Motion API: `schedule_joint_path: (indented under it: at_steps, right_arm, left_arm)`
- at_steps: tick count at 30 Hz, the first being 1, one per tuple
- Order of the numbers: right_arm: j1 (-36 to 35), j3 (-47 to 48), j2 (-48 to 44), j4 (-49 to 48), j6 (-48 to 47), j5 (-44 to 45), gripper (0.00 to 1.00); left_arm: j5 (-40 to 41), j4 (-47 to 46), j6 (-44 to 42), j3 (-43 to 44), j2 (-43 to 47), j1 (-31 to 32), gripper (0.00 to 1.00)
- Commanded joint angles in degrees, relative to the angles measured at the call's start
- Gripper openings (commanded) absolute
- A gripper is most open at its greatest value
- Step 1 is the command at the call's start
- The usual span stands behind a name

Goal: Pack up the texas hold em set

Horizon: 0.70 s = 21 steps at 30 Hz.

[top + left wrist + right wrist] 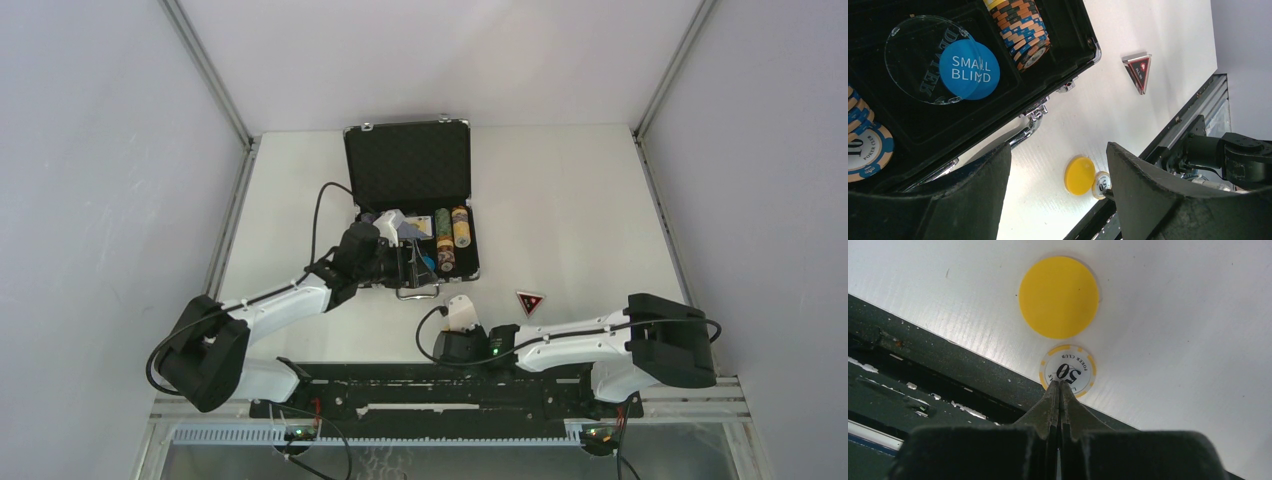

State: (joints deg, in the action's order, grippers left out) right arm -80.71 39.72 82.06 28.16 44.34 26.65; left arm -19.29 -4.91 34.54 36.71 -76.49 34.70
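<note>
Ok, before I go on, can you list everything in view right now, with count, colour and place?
briefcase: one, black, open, far middle of table
chip stacks: several, multicoloured, lying in the briefcase
blue button: one, marked small blind, in the briefcase, overlapping the clear button
clear button: one, transparent, in the briefcase
yellow button: one, on the table near its front edge
50 chip: one, white and yellow, beside the yellow button
triangle token: one, red and black, on the table right of the briefcase
table: one, white
left pincer: open, empty, over the briefcase's near edge
right pincer: shut, tips at the 50 chip
</note>
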Motion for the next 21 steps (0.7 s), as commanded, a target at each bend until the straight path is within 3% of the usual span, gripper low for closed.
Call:
schedule_joint_path:
  at_steps: [1, 21]
  right_arm:
    - [-0.8, 0.6, -1.1, 1.4, 1.3, -0.7, 0.00]
    - [-1.1, 1.9, -2.8, 2.9, 0.3, 1.8, 0.00]
  left_arm:
    - [-0.8, -0.9, -0.1, 0.7, 0.5, -0.2, 0.75]
    - [-0.9, -0.8, -0.1, 0.9, 0.0, -0.2, 0.75]
